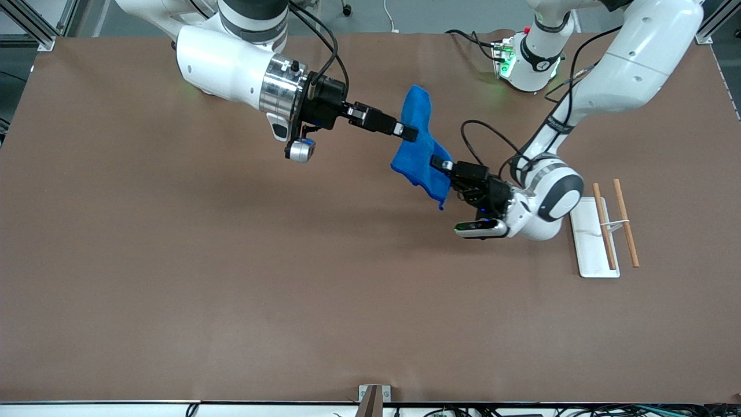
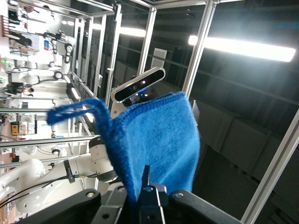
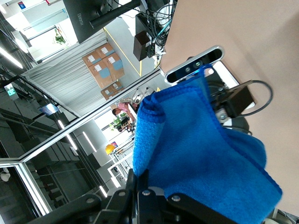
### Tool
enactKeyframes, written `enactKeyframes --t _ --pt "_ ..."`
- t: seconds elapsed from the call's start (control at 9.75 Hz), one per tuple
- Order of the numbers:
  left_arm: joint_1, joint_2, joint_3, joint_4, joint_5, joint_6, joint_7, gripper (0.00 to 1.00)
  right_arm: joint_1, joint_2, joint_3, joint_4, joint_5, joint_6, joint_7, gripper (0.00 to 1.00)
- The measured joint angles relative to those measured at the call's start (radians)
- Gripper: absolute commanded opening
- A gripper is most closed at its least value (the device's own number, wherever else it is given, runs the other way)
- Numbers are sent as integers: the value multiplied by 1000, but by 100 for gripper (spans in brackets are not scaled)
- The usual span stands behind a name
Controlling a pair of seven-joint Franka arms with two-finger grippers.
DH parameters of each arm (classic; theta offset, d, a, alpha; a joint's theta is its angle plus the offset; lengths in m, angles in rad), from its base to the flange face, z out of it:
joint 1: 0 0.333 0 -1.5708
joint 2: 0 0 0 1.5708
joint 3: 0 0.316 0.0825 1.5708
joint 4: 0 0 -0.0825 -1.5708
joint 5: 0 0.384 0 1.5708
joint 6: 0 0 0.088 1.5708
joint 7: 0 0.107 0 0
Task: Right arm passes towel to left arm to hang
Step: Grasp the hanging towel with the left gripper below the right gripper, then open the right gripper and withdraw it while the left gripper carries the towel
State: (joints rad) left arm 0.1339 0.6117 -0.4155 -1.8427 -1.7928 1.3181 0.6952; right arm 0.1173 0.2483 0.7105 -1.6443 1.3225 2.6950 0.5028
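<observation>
The bright-blue towel (image 1: pixel 418 147) hangs crumpled in the air over the middle of the table, stretched between both grippers. The right gripper (image 1: pixel 410 132), reaching in from the right arm's end, is shut on the towel's upper part. The left gripper (image 1: pixel 441 163) is shut on its lower part, near the hem. In the left wrist view the towel (image 2: pixel 159 140) rises out of the shut left gripper (image 2: pixel 142 189), with a thin corner tag (image 2: pixel 74 111) sticking out. The right wrist view shows the towel (image 3: pixel 205 154) bunched in the shut right gripper (image 3: pixel 138 179).
A white tray (image 1: pixel 587 246) lies toward the left arm's end of the table, with two wooden sticks (image 1: pixel 626 223) on and beside it, tied by a thin band. The left arm's base (image 1: pixel 524 61) stands at the table's robot edge. A small bracket (image 1: pixel 373 397) sits at the table's camera edge.
</observation>
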Motion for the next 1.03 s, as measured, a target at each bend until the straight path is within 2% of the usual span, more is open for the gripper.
enactKeyframes --t 0.1,0.31,0.51,0.62,0.72,1.03 --pt "14 -41 1 -6 2 35 -78 0 0 0 -1 0 0 1 0 99" --pt "26 -146 1 -6 50 163 -266 0 -4 -1 -5 -26 -44 3 -6 100" --pt "46 -250 3 -1 190 272 -464 0 -52 -15 -9 -84 -182 -19 -12 100" --pt "69 -285 6 6 278 289 -547 0 -102 -30 -18 -102 -259 -101 -19 100" --pt "98 -306 8 17 379 292 -620 0 -147 -47 -56 -107 -360 -230 -24 100" --pt "169 -319 13 84 707 293 -796 0 -183 -137 -297 -104 -747 -659 -31 100"
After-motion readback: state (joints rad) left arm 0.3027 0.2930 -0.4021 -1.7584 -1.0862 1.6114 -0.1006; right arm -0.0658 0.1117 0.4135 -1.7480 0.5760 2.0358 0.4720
